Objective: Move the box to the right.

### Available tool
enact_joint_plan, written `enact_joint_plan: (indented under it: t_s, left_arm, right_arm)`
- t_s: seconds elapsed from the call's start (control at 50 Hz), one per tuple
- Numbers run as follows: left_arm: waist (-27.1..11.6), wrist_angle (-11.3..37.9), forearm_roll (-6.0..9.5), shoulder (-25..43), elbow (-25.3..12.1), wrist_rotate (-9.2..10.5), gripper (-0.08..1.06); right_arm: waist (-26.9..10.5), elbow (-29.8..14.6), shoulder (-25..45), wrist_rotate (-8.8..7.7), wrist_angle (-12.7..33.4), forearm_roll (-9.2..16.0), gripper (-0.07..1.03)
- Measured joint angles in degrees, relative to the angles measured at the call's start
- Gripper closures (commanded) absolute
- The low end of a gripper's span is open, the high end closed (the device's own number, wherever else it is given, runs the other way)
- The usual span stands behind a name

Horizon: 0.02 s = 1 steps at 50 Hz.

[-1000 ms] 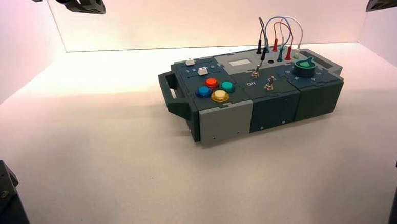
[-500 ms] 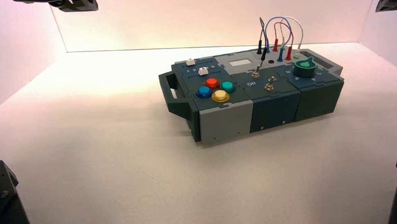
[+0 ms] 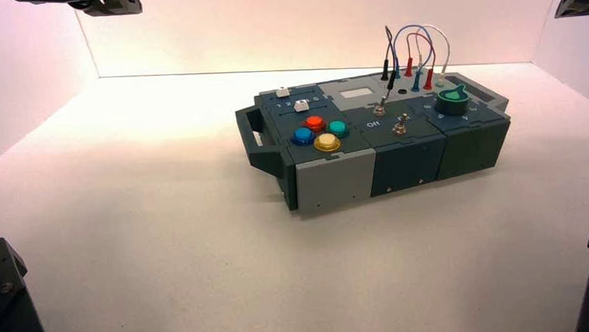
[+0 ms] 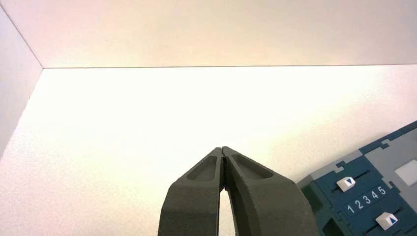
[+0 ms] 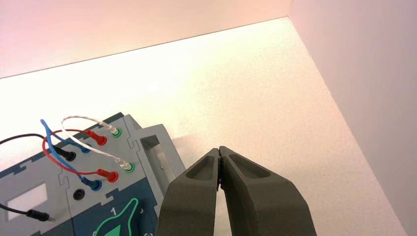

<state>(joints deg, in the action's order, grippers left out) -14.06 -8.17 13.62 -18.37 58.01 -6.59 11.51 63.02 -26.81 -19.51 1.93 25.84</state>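
Right of the table's (image 3: 167,256) centre I see the box (image 3: 374,143), a long blocky case of dark teal and grey panels with notched, jigsaw-like seams and a loop handle (image 3: 256,141) at its left end. Its long axis runs left to right, skewed so the right end sits farther from me than the handle end. Four glossy round buttons (image 3: 319,133) in red, teal, blue and yellow cluster near the handle; past them stand small metal toggle switches (image 3: 389,117), then a pointed green knob (image 3: 451,99). Thin wires (image 3: 411,49) arch above the box's far edge, plugged into sockets. The table is matte white and faintly grainy, closed in by plain pale walls (image 3: 307,21). My left gripper (image 4: 223,152) hangs above bare table beyond the handle end, fingers pressed together on nothing. My right gripper (image 5: 219,151) hangs just past the box's right end, fingertips likewise clenched and empty.
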Motion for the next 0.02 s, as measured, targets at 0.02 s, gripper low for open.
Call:
enact_joint_plan:
  t_s: [0.02]
  left_arm:
    - [0.0, 0.0, 0.09, 0.0, 0.0, 0.0, 1.01]
  right_arm:
    - [-0.09, 0.0, 0.0, 0.0, 0.0, 0.0, 0.99]
